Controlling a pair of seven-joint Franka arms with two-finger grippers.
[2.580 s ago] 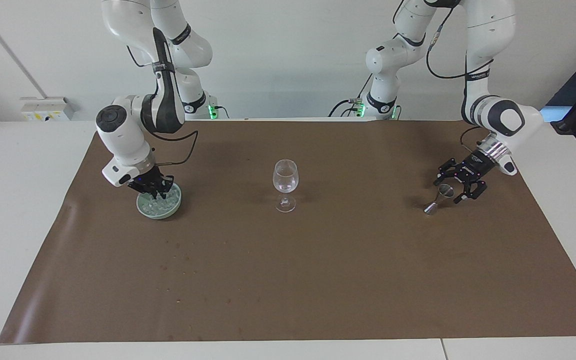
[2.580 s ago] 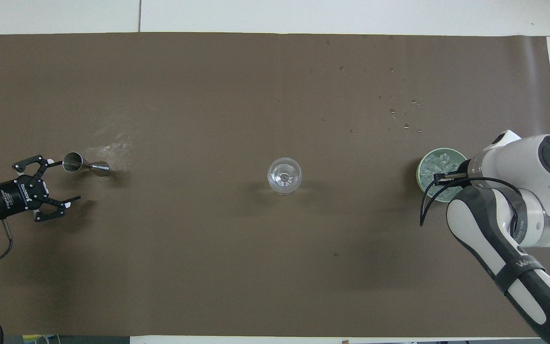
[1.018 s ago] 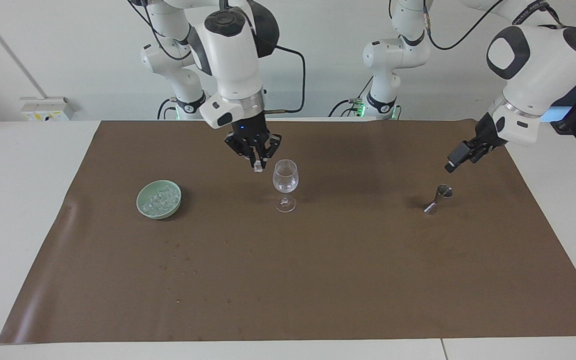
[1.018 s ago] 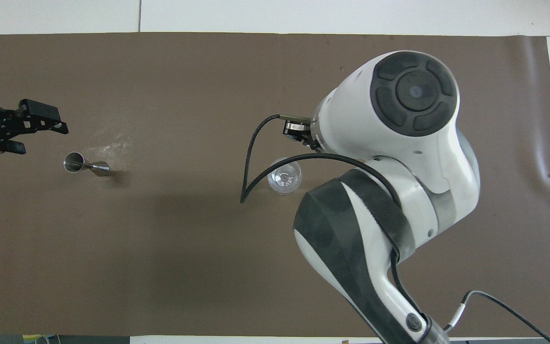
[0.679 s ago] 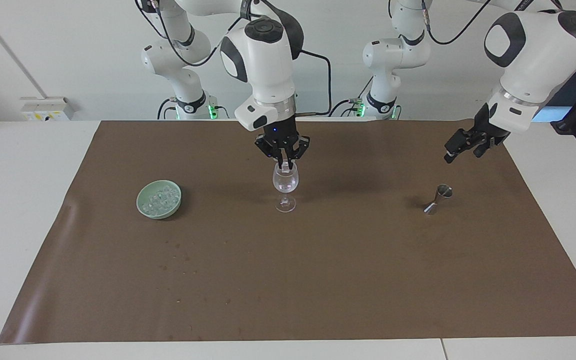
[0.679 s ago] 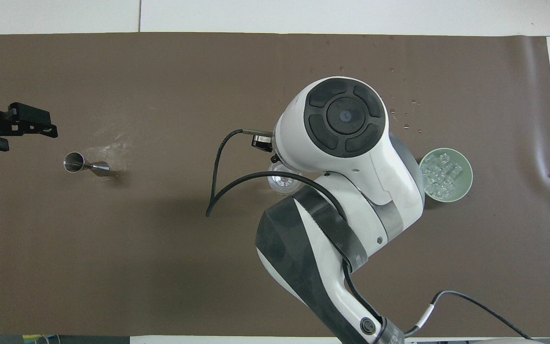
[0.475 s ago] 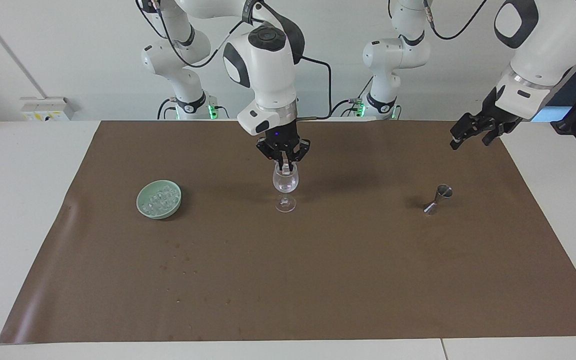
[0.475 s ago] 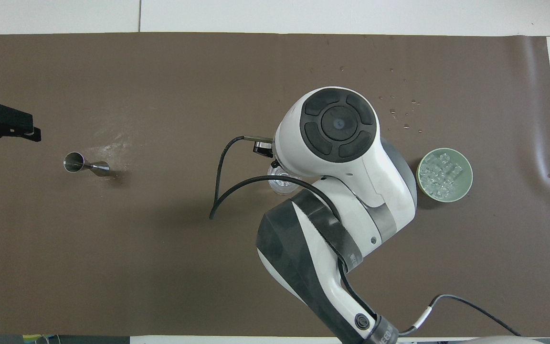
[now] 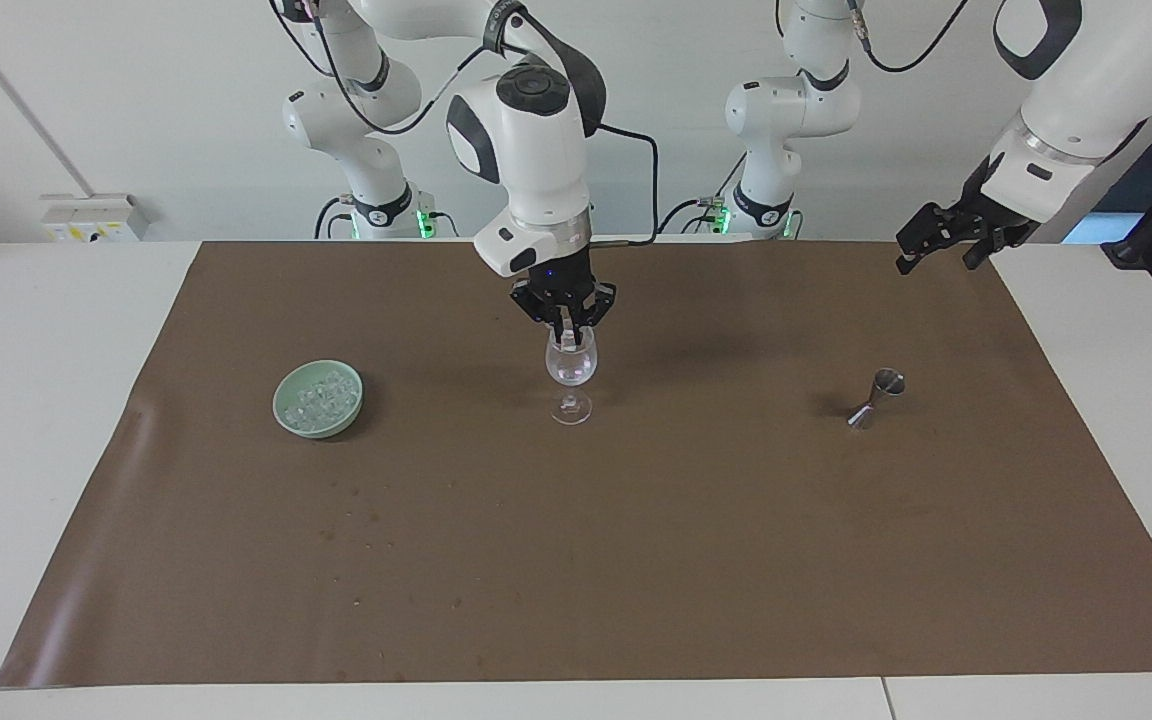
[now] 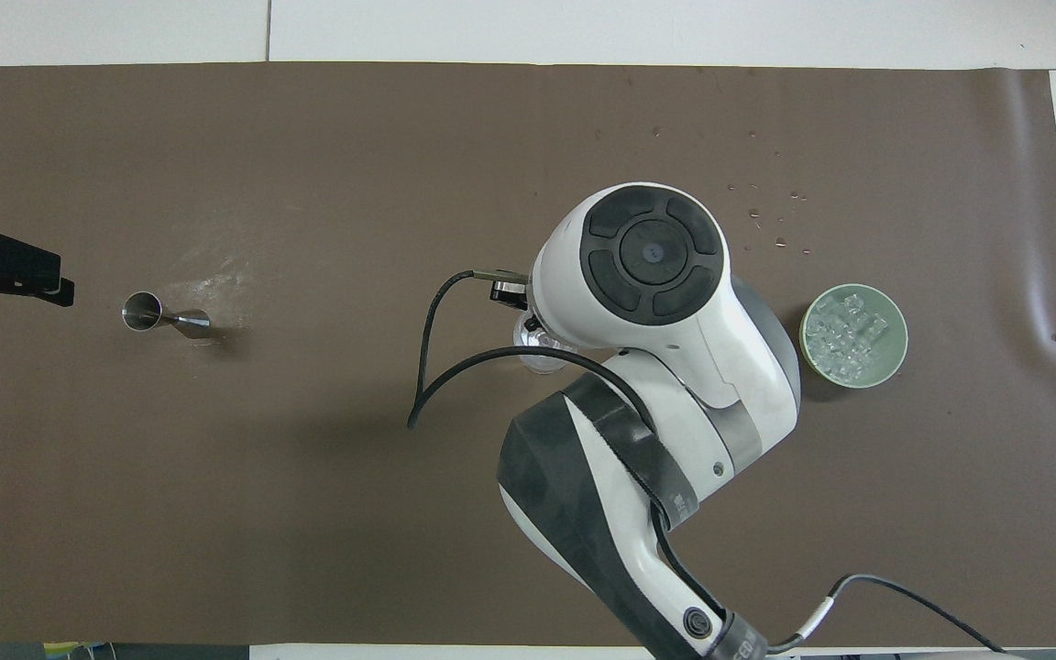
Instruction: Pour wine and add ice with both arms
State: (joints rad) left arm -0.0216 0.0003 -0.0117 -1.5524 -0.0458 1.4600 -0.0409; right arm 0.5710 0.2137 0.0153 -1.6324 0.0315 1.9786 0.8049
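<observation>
The right tool (image 9: 564, 326) has travelled from the green bowl (image 9: 317, 400) to the stemmed glass (image 9: 571, 371) in the middle of the brown mat (image 9: 576, 560), and the left tool (image 9: 948, 240) has lifted away from the metal jigger (image 9: 875, 397) toward the left arm's end of the counter (image 9: 26, 330).

Right now the right tool is hanging straight down over the glass, its fingertips (image 9: 570, 336) dipping just into the mouth of the bowl of the glass. They are pinched together on one small cube of ice (image 9: 567, 344), which is showing pale between them at rim level. In the overhead view the right arm's big white wrist is covering part of the glass (image 10: 539, 356); the rest is peeking out beside it.

The rest of the ice (image 9: 321, 394) is sitting heaped in the green bowl, which is resting on the mat toward the right arm's end, well apart from the glass. From above the bowl (image 10: 895, 365) is showing in full, cubes (image 10: 849, 334) piled inside.

The left tool is hovering high over the mat's edge near the left arm's end, jaws standing wide apart and holding nothing. In the overhead view just its dark tip (image 10: 10, 270) is poking in at the frame edge. The jigger (image 10: 161, 317) is standing upright on the mat, alone, near that tool but clear of it. A scatter of droplets (image 10: 771, 218) is glinting on the mat, farther from the robots than the bowl.
</observation>
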